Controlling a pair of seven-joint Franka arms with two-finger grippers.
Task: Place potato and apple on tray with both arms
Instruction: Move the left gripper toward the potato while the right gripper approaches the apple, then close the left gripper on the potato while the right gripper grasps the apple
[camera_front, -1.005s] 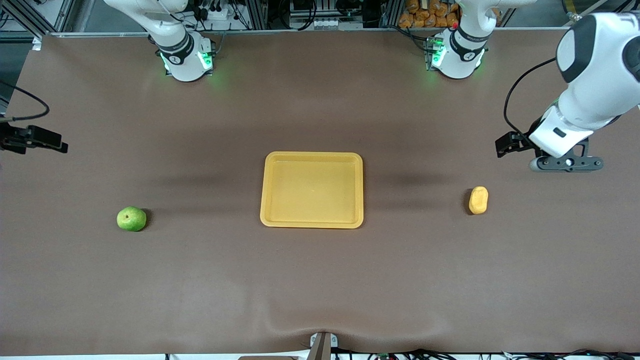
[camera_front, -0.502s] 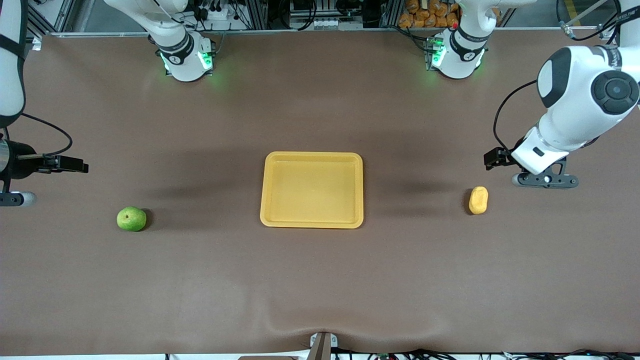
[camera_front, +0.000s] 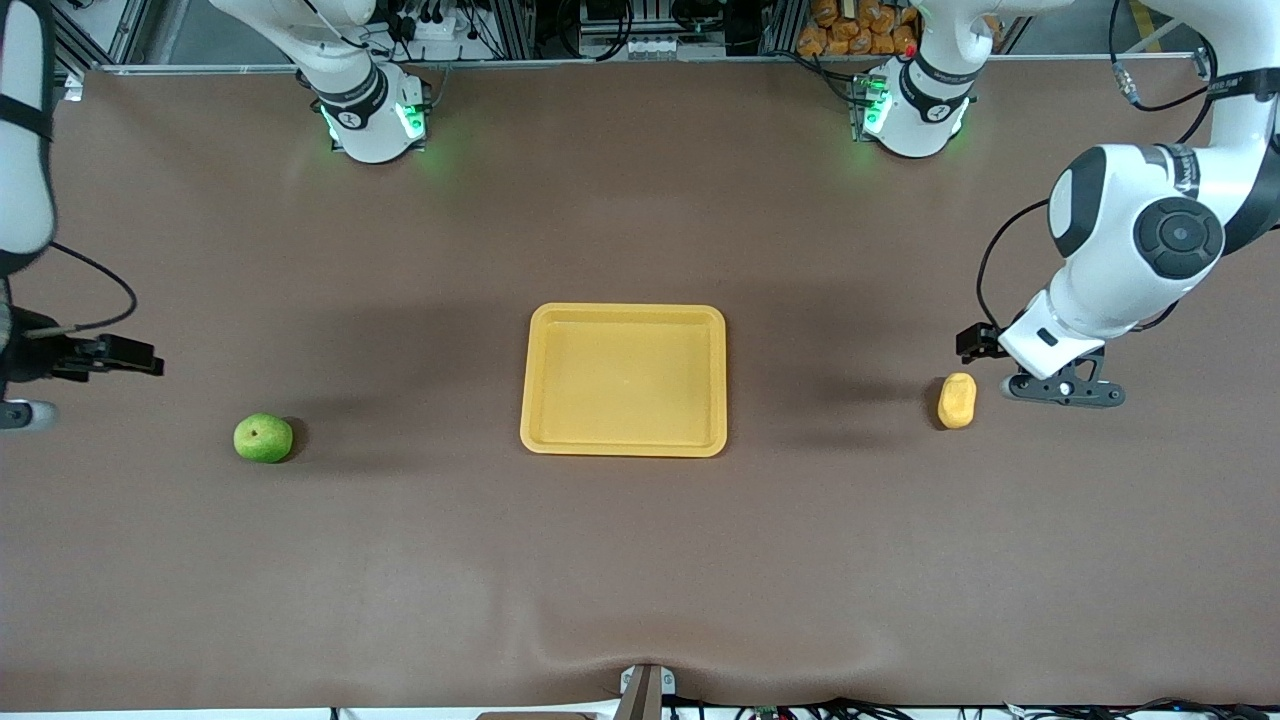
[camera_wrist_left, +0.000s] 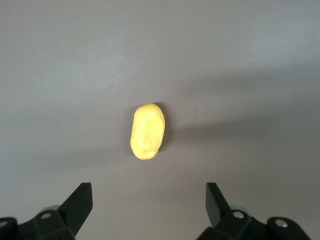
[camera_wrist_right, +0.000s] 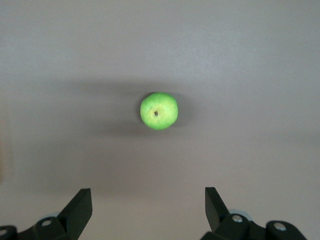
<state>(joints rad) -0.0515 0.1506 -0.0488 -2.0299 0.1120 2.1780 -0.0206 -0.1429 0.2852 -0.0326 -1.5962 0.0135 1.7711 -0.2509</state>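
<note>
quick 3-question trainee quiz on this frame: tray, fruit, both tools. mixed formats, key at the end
1. True or false: the tray already holds the apple.
2. Which arm's tool is beside the potato? A) left B) right
3. Fill in: both the left tool and the right tool have their fingers ____.

Key: 1 false, the apple lies on the table toward the right arm's end. 2 A. 3 open, holding nothing.
</note>
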